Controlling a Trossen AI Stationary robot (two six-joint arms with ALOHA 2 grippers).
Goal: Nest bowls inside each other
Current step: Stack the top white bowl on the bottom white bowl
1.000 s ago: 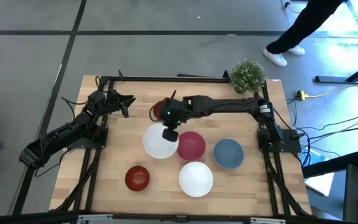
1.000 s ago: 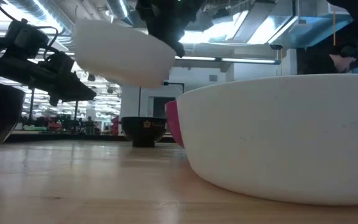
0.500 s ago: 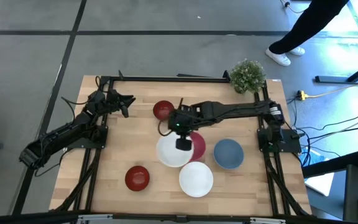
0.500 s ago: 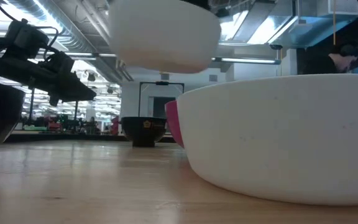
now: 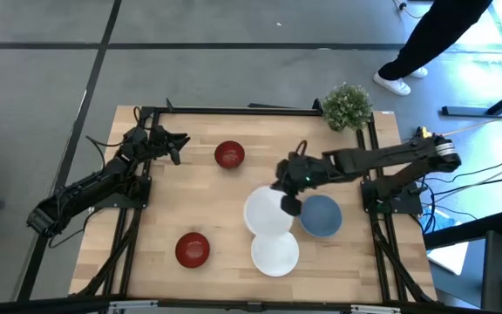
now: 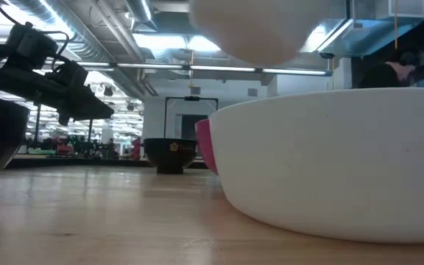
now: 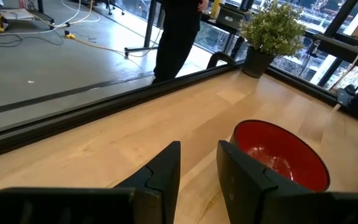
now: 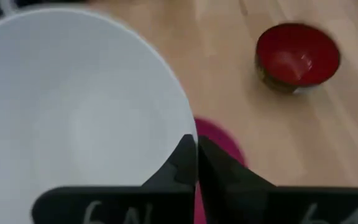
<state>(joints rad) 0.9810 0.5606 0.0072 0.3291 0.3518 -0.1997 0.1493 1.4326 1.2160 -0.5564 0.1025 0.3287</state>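
Observation:
My right gripper [image 5: 290, 206] is shut on a white bowl [image 5: 267, 211] and holds it in the air, high in the low view [image 6: 260, 29], over the magenta-pink bowl. Only a sliver of that pink bowl shows [image 8: 219, 144] [image 6: 203, 143]. The blue bowl [image 5: 322, 216] stands just right of it on its base. The second white bowl [image 5: 274, 251] fills the low view [image 6: 330, 162]. One dark red bowl [image 5: 228, 154] sits toward the far edge, the other [image 5: 192, 249] near the front left. My left gripper [image 5: 173, 148] waits open at the far left [image 7: 197, 165]. My right gripper pinches the white bowl's rim [image 8: 189, 132] on the side facing the table's right, one finger inside the bowl and one outside. The fingers [image 8: 180, 163] come from above, pointing down. The bowl is lifted clear of the table, mouth up and about level.
A small green potted plant [image 5: 347, 105] stands at the far right corner. A person's legs [image 5: 443, 35] are on the floor beyond the table. Bare wood lies between the left arm and the bowls [image 5: 190, 201].
My right gripper has carried the white bowl from the table's middle toward the right and slightly nearer, and higher. The bowl now covers the magenta-pink bowl from above and my right arm has uncovered the far dark red bowl. The grip has stayed shut.

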